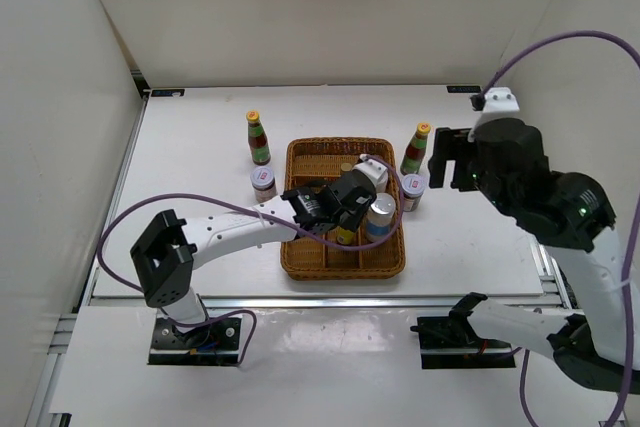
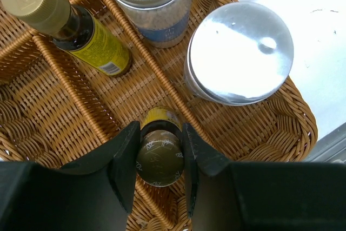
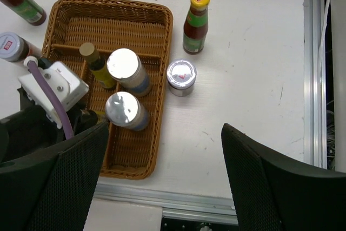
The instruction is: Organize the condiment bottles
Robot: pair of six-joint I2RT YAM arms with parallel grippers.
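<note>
My left gripper (image 2: 159,160) is shut on the cap of a yellow-labelled mini bottle (image 2: 158,116), which stands between two dividers in the brown wicker tray (image 2: 48,117). The second mini bottle (image 2: 81,33) and two silver-lidded cylinders (image 2: 240,52) (image 2: 154,4) stand in the tray. In the top view my left gripper (image 1: 343,225) is over the tray's middle. Two orange-capped sauce bottles (image 1: 259,137) (image 1: 416,149) and two silver-lidded jars (image 1: 264,183) (image 1: 412,190) stand on the table beside the tray. My right gripper (image 3: 165,187) is open and empty, high up to the tray's right.
The tray (image 1: 345,257) sits mid-table with an empty back compartment. A purple cable (image 1: 200,209) runs along my left arm. A metal rail (image 3: 216,204) marks the table's near edge. White walls enclose the table.
</note>
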